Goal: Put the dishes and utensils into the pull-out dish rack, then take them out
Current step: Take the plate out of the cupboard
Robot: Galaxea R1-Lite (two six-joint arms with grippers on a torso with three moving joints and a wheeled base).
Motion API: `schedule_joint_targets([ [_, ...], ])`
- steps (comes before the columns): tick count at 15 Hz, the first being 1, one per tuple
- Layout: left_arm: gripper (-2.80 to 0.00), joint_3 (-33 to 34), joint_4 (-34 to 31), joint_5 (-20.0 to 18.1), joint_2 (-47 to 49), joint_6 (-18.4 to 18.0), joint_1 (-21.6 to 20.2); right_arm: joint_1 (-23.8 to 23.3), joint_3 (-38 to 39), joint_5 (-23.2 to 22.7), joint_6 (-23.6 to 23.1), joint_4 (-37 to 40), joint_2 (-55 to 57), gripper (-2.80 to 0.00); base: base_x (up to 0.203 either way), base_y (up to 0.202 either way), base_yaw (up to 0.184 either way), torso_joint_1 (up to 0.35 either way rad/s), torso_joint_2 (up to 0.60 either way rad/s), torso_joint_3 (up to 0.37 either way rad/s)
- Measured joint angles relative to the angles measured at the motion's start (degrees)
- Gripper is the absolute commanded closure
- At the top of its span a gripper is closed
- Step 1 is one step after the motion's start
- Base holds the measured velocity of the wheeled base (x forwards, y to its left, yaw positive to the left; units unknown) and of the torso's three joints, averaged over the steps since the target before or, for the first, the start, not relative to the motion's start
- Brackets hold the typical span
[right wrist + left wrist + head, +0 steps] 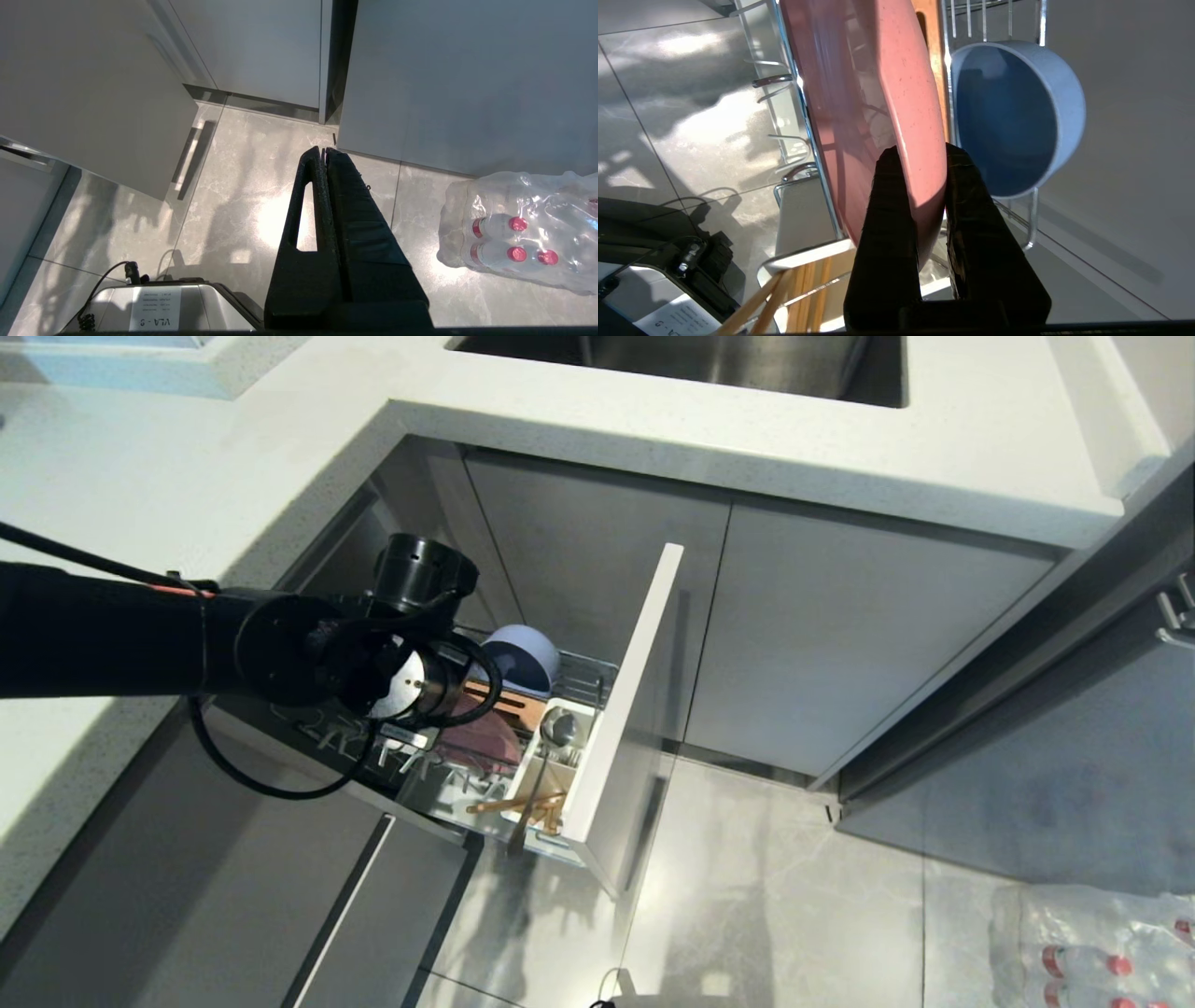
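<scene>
The pull-out dish rack (625,709) stands drawn out of the cabinet. In its chrome wire basket (784,93) the salmon-pink plate (878,93) stands on edge against the wooden insert (936,56). My left gripper (923,150) is shut on the plate's rim, one finger on each face. Behind the plate the blue-grey bowl (1008,116) rests on its side; it also shows in the head view (523,653). The chopsticks (518,800) and the spoon (560,728) stand in the white cutlery holder (586,711). My right gripper (323,150) hangs shut over the floor.
A white countertop (747,448) with a sink (700,359) runs above the cabinets. My left arm (280,653) reaches across the open rack. A shrink-wrapped pack of bottles (518,228) lies on the tiled floor to the right. My base (154,308) is below.
</scene>
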State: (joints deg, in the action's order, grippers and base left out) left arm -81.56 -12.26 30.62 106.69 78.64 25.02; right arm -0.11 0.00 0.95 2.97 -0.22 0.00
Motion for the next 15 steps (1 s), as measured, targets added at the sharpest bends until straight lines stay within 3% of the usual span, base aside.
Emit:
schedule_joint_targets([
  [9, 0.0, -0.3, -0.6, 0.4, -11.3, -0.4, 6.1, 0.0, 0.0, 0.0, 0.0, 0.0, 0.0, 0.0, 0.0, 0.0, 0.0, 0.0, 0.0, 0.0],
  [15, 0.0, -3.2, -0.6, 0.2, -21.0, -3.1, 15.6, 0.0, 0.0, 0.0, 0.0, 0.0, 0.0, 0.0, 0.0, 0.0, 0.0, 0.0, 0.0, 0.0],
])
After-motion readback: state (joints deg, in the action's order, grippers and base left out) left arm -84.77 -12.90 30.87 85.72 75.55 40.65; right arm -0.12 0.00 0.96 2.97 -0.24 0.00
